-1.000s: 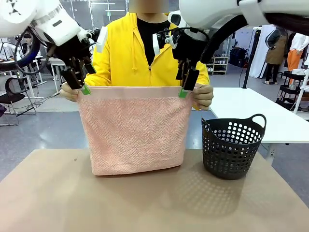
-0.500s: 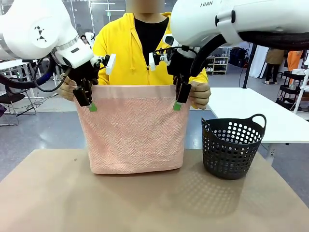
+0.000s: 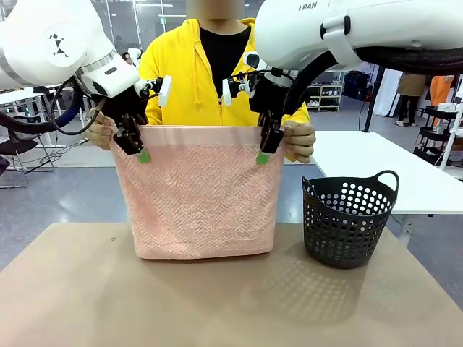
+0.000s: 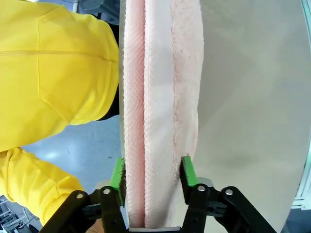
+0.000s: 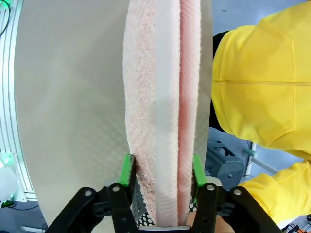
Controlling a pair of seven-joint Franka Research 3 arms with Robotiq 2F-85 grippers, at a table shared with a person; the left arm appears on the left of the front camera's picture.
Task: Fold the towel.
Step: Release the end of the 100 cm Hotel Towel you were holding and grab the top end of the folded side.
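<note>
The towel (image 3: pixel 199 195) is held upright over the table (image 3: pixel 217 307) by a person's hands (image 3: pixel 302 141) at its top corners, and its lower edge rests on the table. The top left corner is grasped by the left gripper (image 3: pixel 137 150). The other top corner is straddled by the right gripper (image 3: pixel 265 148), with a pad beside each face. Whether it is clamped cannot be told.

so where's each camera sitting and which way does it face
Front: between the arms, facing across the table at the person; left gripper and right gripper show.
Left wrist: on the left arm, looking down on the towel top edge; own pads astride it.
Right wrist: likewise, at the other corner.
All share the towel.
</note>
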